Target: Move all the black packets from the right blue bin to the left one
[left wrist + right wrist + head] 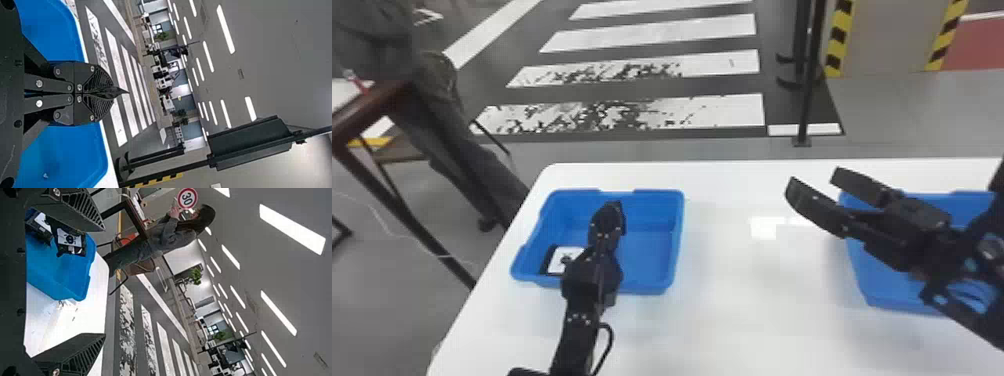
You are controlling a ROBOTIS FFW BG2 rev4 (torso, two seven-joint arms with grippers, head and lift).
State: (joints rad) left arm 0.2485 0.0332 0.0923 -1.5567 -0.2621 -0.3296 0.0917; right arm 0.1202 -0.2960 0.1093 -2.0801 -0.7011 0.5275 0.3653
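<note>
Over the left blue bin [678,220], at the front of my left arm, is my left gripper [613,206]. Its two fingers are narrow, squeezed together. A thin dark point pokes out past them, and I can't tell what it is. My right gripper [814,180] is at the right blue bin [869,290], with its tips just past the side that faces the left one. Its fingers [72,354] are wide, with a big gap between them, and nothing is in the gap.

Two black packets [71,242] with white patches lie in the left bin, close together. From my head I can see a packet near the bin's front left corner, partly behind my left arm. My right arm covers much of the right bin, so I can't tell if any packets are in it. Both bins sit on the white table [732,300], well apart.
</note>
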